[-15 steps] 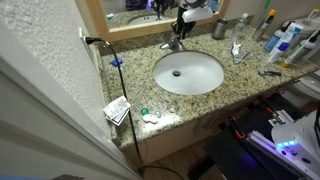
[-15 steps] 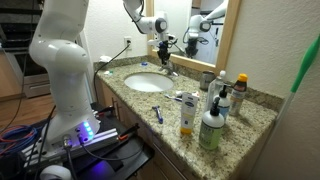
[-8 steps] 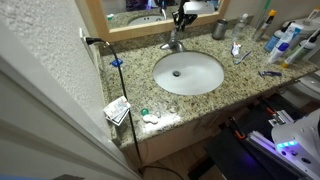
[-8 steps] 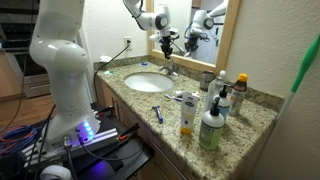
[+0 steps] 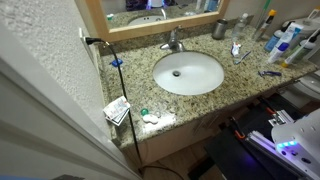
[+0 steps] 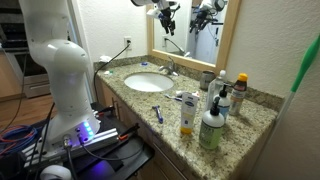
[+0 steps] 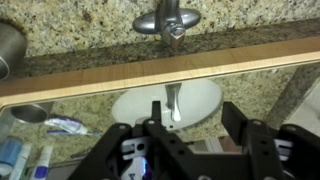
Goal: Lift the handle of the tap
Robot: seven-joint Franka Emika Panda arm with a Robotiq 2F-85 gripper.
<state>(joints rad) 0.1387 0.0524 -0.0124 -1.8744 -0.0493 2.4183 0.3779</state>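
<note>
The tap [image 5: 172, 44] is a small silvery faucet behind the white oval basin [image 5: 189, 72]; it also shows in an exterior view [image 6: 170, 68] and at the top of the wrist view [image 7: 168, 18]. Its handle [image 5: 175, 35] sticks up from the top of the tap. My gripper [image 6: 166, 12] hangs high above the tap, in front of the mirror, well apart from it. In the wrist view the gripper [image 7: 195, 118] is open, and between its fingers only the mirror with the basin's reflection shows. The gripper is out of frame in the exterior view that looks down on the basin.
Bottles and tubes [image 5: 287, 42] crowd one end of the granite counter [image 5: 130, 75]; a metal cup [image 5: 219, 29] stands by the backsplash. A toothbrush [image 5: 268, 72] lies near the basin. A cable [image 5: 105, 50] and a small stack of papers [image 5: 117, 109] sit at the opposite end. The wood-framed mirror [image 6: 232, 40] stands behind.
The gripper was shut at the tap's handle. It has risen straight up, left the frame of one exterior view, and its jaws have opened.
</note>
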